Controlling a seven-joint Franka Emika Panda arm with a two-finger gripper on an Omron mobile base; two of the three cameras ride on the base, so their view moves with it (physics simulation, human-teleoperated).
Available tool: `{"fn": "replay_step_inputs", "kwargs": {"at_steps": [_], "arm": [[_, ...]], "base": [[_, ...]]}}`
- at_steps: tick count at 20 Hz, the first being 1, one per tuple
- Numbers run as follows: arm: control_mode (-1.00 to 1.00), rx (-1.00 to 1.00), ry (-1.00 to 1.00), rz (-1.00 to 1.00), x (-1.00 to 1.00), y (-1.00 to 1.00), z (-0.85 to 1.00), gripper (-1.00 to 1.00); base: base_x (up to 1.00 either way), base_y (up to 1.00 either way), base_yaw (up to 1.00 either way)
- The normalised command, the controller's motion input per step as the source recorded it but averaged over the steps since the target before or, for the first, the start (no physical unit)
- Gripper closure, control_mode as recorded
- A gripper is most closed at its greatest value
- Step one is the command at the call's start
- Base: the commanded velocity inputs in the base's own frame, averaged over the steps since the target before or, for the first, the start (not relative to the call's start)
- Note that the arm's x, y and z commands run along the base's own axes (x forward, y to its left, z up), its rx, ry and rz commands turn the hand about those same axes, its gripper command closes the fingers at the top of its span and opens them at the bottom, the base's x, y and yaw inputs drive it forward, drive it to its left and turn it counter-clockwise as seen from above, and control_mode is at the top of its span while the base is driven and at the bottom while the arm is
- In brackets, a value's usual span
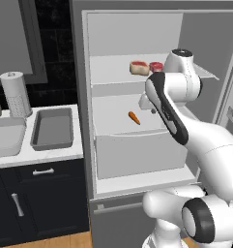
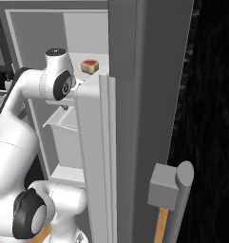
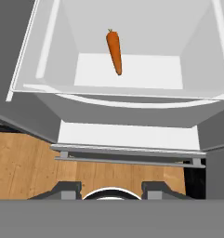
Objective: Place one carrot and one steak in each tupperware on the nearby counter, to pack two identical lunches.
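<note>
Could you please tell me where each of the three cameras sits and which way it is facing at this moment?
Left base view: behind the arm on its left, facing the open fridge and the counter with two tupperware; the white arm fills the lower right.
Right base view: behind on the right, looking past the fridge door edge; the arm rises at lower left.
Hand view: on the hand, looking down into the fridge drawer; the end effector shows at the bottom.
Shared: the carrot in the left base and hand views; a steak on the shelf in both base views.

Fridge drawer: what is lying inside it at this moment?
One carrot lies alone on the white drawer floor. The drawer's near corners are hidden behind its front wall.
</note>
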Motion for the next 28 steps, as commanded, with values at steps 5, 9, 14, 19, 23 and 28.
{"fn": "replay_step_inputs", "kwargs": {"at_steps": [5,9,14,19,23,28], "arm": [[-1.00,-0.02,-0.05,0.01,-0.27,0.10,-0.02,-1.00],[-1.00,-0.02,-0.01,0.02,-0.15,0.17,-0.23,-1.00],[-1.00,0.00,-0.26,0.00,-0.07,0.18,-0.19,-1.00],[-1.00,0.04,-0.09,0.00,0.20,0.00,0.00,-1.00],[-1.00,0.05,0.00,0.01,0.46,-0.10,0.00,-1.00],[-1.00,0.00,0.00,0.03,0.38,-0.04,-0.13,-1.00]], "base": [[0.00,0.00,0.00],[0.00,0.00,0.00],[0.00,0.00,0.00],[0.00,0.00,0.00],[0.00,0.00,0.00],[0.00,0.00,0.00]]}}
